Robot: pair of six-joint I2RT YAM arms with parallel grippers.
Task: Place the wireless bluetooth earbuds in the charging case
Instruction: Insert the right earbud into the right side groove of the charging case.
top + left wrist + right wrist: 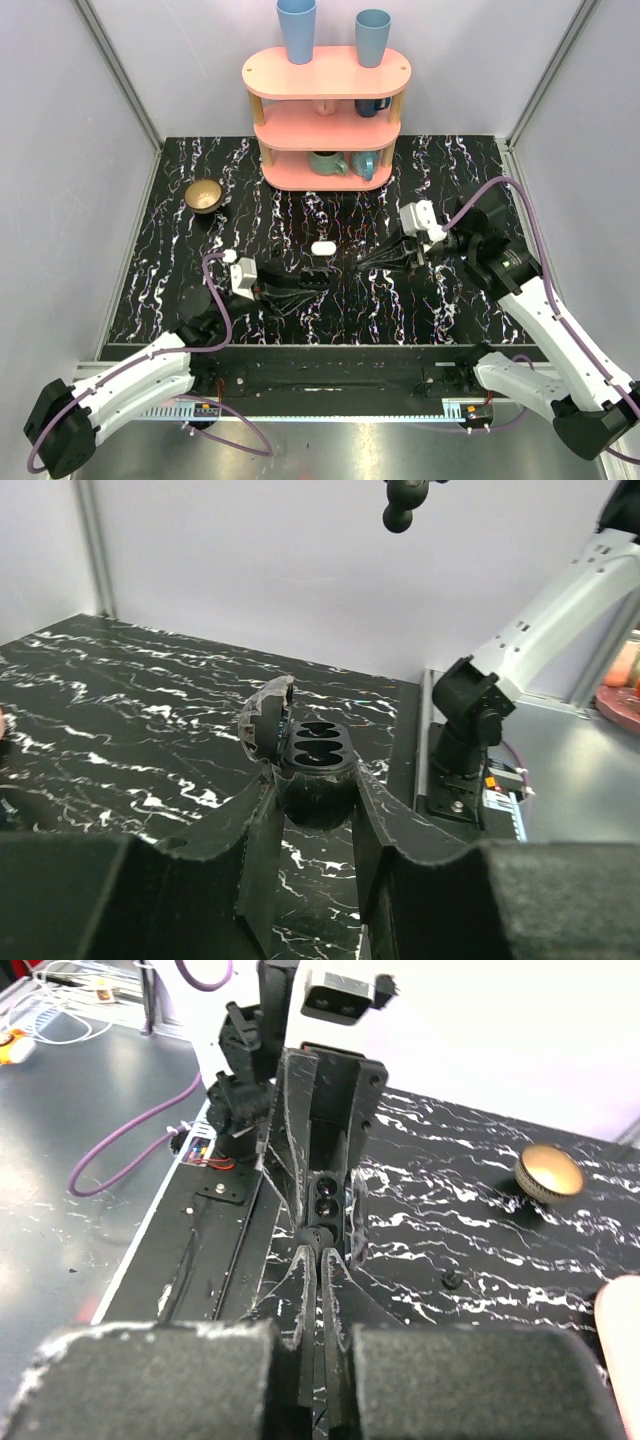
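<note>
The charging case (318, 742) is black here, a small oval with its lid (266, 718) hinged open and two sockets showing empty. My left gripper (315, 792) (320, 281) is shut on its body and holds it just above the marble table. My right gripper (319, 1252) (362, 265) faces it from the right, shut on a tiny black earbud (318, 1234) at its tips. That earbud hangs slightly above and short of the case (326, 1198). A second small black piece (453, 1280), perhaps the other earbud, lies on the table.
A small white oval object (322, 247) lies on the table just behind the two grippers. A brown bowl (204, 195) stands at the back left. The pink shelf (325, 120) with cups stands at the back centre.
</note>
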